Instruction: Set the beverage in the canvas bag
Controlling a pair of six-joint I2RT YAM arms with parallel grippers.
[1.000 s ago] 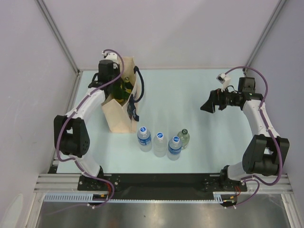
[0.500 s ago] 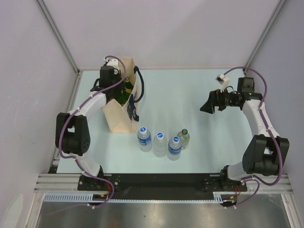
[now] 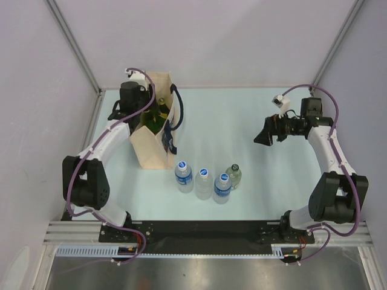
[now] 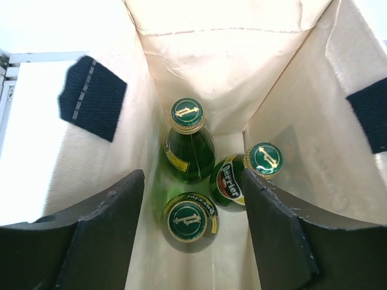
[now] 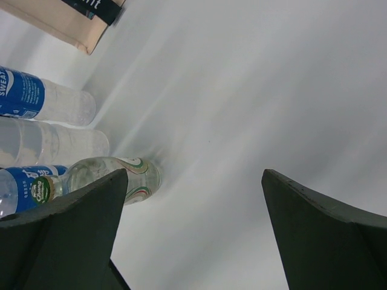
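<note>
The beige canvas bag (image 3: 149,150) with navy handles (image 3: 176,113) stands upright at the far left. Three green Perrier bottles stand inside it, with caps showing in the left wrist view (image 4: 187,115), (image 4: 264,157), (image 4: 187,220). My left gripper (image 3: 143,110) hangs over the bag's mouth. It is open and empty (image 4: 192,174), with its fingers above the bottles. My right gripper (image 3: 264,134) is open and empty over bare table at the right (image 5: 195,174). Several more beverages stand in a row in front of the bag.
The row holds three blue-capped water bottles (image 3: 184,175), (image 3: 204,183), (image 3: 222,186) and a clear glass bottle with a dark cap (image 3: 234,175), which also shows in the right wrist view (image 5: 124,175). Grey walls close in the left, back and right sides.
My left arm has shifted slightly left, and its gripper has stayed over the bag's mouth. My right arm has barely moved. The bottles on the table have not moved.
</note>
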